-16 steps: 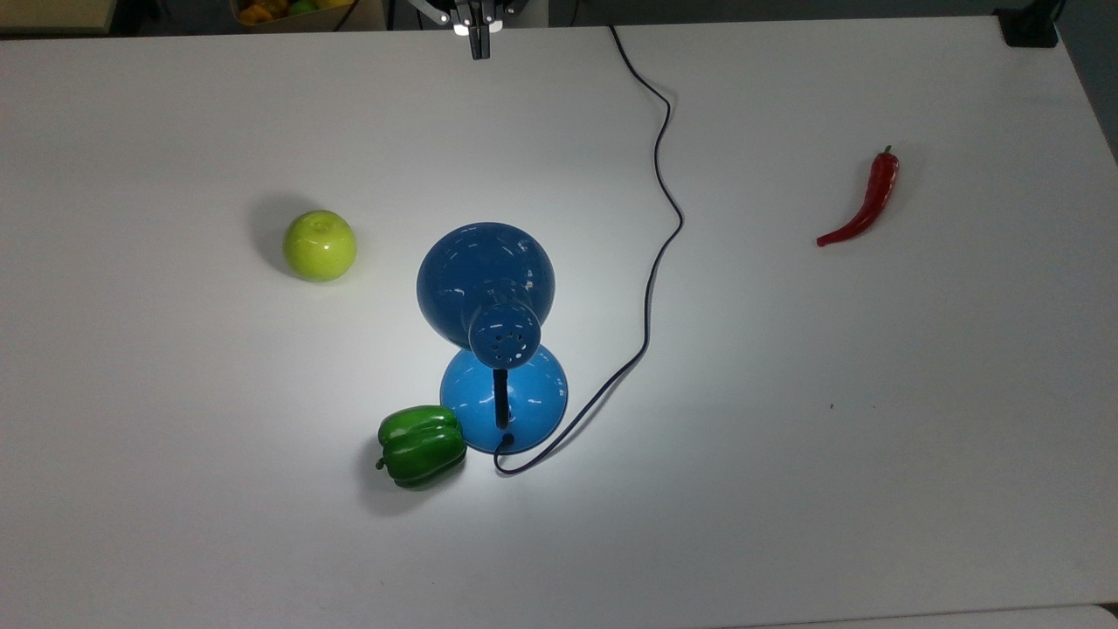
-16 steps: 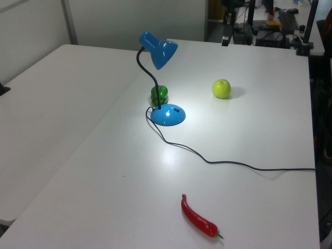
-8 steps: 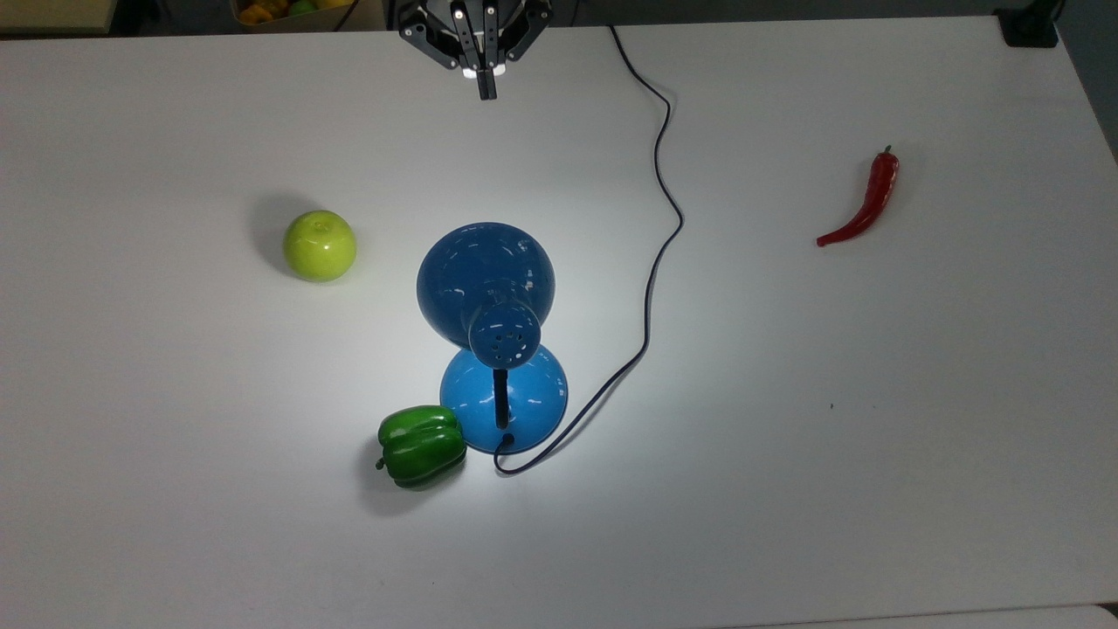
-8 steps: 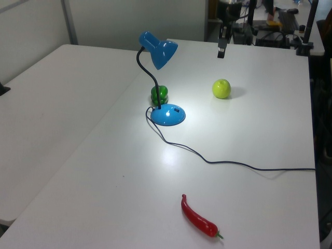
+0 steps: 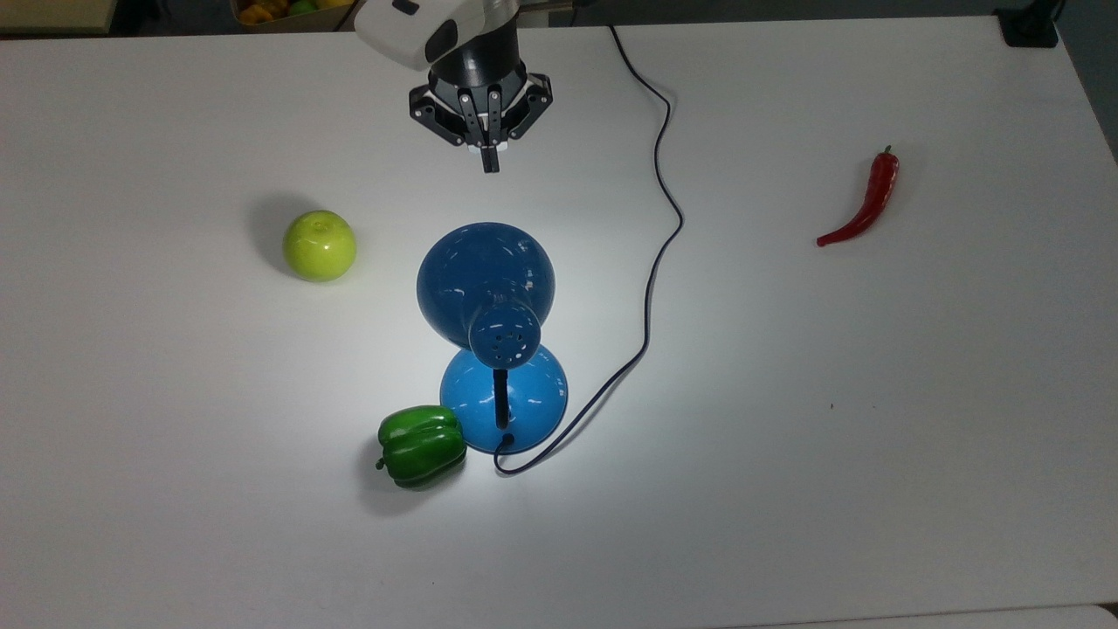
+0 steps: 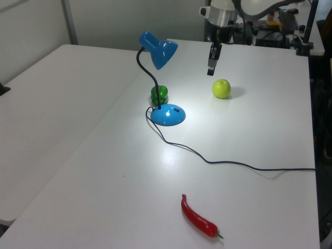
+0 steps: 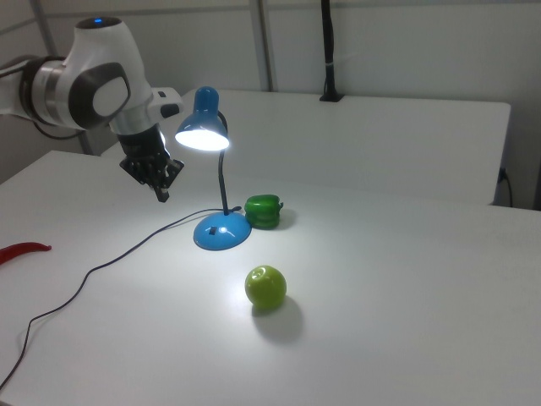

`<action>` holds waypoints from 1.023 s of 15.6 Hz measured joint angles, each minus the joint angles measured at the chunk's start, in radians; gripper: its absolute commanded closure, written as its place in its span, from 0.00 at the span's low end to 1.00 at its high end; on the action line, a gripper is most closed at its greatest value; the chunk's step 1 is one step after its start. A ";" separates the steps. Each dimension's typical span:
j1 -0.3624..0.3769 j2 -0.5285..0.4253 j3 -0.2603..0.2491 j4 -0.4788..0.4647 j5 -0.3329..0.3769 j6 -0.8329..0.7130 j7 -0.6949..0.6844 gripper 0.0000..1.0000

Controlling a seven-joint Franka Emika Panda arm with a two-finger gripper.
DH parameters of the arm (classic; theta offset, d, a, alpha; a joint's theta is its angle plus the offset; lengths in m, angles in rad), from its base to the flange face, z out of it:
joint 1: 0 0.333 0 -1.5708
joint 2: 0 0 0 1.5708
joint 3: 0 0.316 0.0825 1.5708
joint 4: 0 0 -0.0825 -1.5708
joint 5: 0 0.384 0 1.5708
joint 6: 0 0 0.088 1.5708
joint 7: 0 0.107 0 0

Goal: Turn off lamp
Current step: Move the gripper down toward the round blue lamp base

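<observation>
Handling the lamp (image 5: 486,278): glossy and hard, so likely slippery; the thin black neck probably flexes, and the round base (image 6: 168,114) looks light enough to slide under a sideways push.
Contact point: judged to be the small dark switch (image 6: 176,109) on top of the base; better pressed straight down with a fingertip than gripped, avoiding the shade.
Near, lower centre of the top view: a green pepper (image 5: 421,445) touching or just beside the base, with the cord (image 5: 657,229) looping from the back of the base and running toward the upper edge.
Lamp position: middle of the table (image 5: 873,437), still lit, with a bright pool around the base; the shade overhangs the base on its upper side in the top view.
Left of centre in the top view: a green apple (image 5: 320,245), apart from the lamp.
Far right: a red chilli (image 5: 863,203), well apart.
Far, upper centre of the top view: the pincer (image 5: 490,162), clenched and holding nothing, pointing down, above the table and short of the shade.
Relation: the shade lies between pincer and switch in the top view.
</observation>
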 measured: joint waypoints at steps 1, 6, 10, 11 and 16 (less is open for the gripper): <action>0.000 0.009 0.000 -0.009 0.000 0.031 0.005 1.00; 0.000 0.062 0.000 -0.058 0.000 0.231 0.049 1.00; 0.000 0.101 0.000 -0.097 0.000 0.393 0.058 1.00; 0.001 0.113 0.000 -0.101 0.000 0.427 0.058 1.00; 0.001 0.176 0.000 -0.110 0.000 0.566 0.060 1.00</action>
